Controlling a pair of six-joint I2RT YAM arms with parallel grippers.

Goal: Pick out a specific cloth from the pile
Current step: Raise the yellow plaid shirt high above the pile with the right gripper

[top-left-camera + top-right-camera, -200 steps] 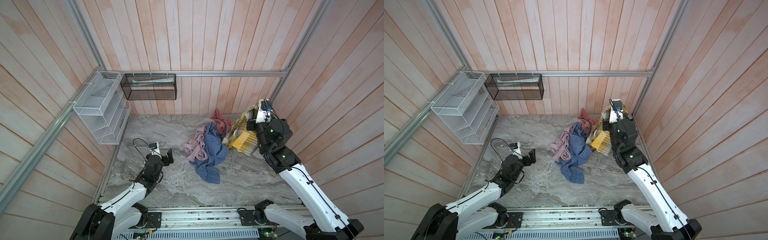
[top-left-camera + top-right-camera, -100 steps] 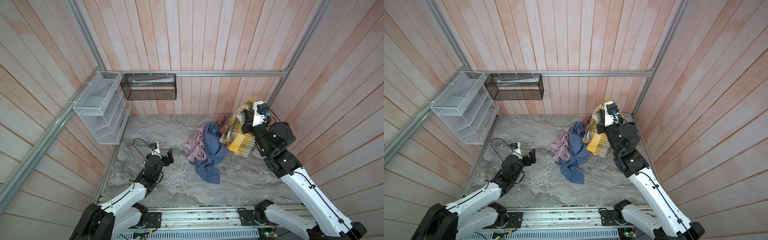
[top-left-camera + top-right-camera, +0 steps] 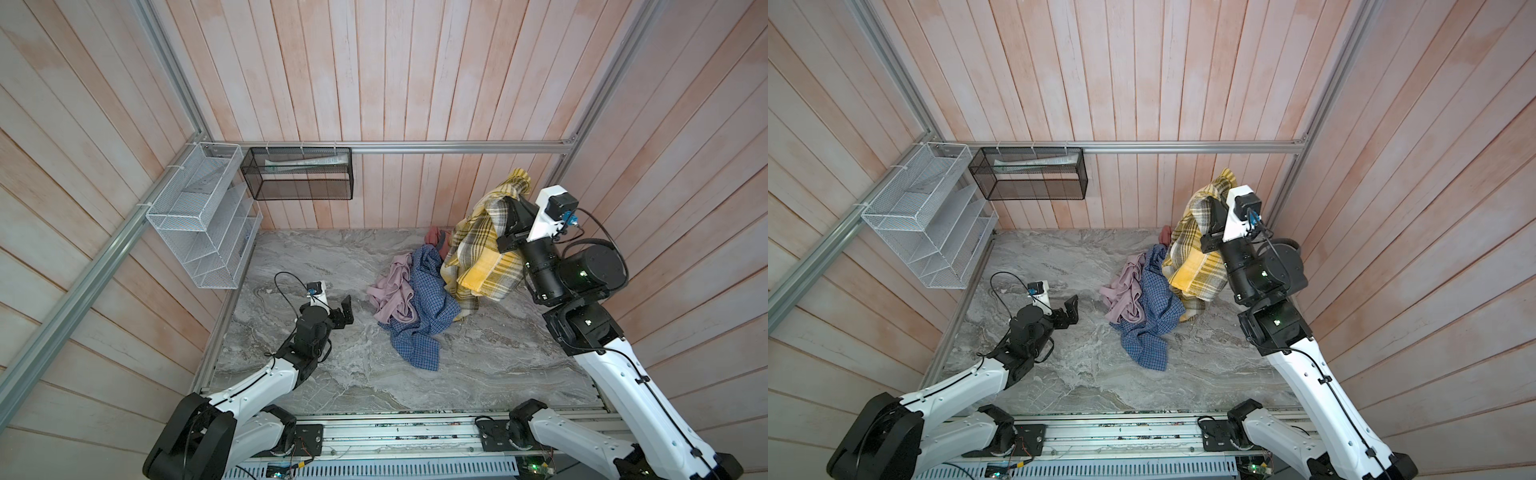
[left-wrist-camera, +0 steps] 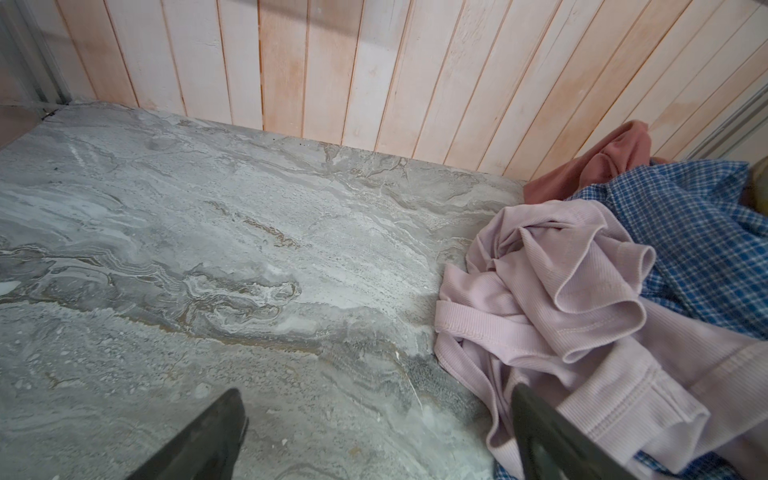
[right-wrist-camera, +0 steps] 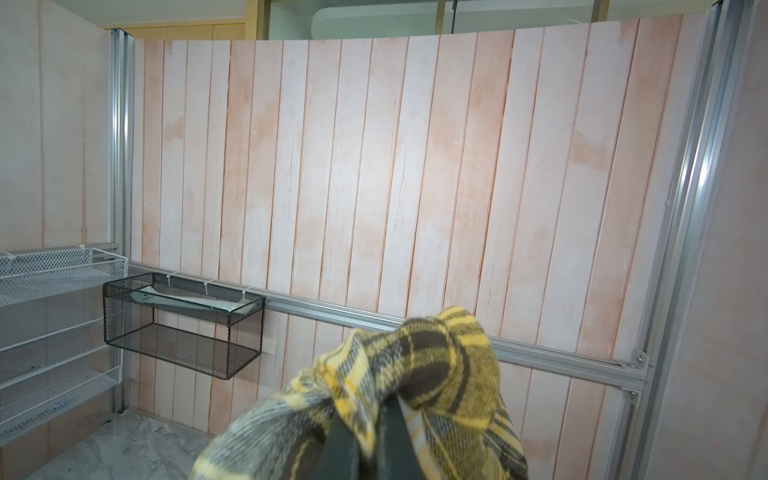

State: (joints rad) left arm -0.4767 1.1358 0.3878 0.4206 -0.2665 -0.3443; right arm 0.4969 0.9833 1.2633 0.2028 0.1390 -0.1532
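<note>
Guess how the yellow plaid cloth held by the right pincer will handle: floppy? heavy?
Floppy, probably: the cloth hangs in folds from the shut right pincer. Likely bulky and fairly heavy: thick weave, much fabric bunched below the grip. May drag the blue checked shirt, which its lower edge seems to touch.

Grey marbled table; the pile lies on it toward the back right.

You're seeing the cloth thick and fuzzy, a brushed woolly weave. Your pink garment shows fine ribbed knit; the blue shirt looks thin and smooth, probably cotton. The tabletop reads matt, marbled stone; the black basket, metal mesh.
</note>
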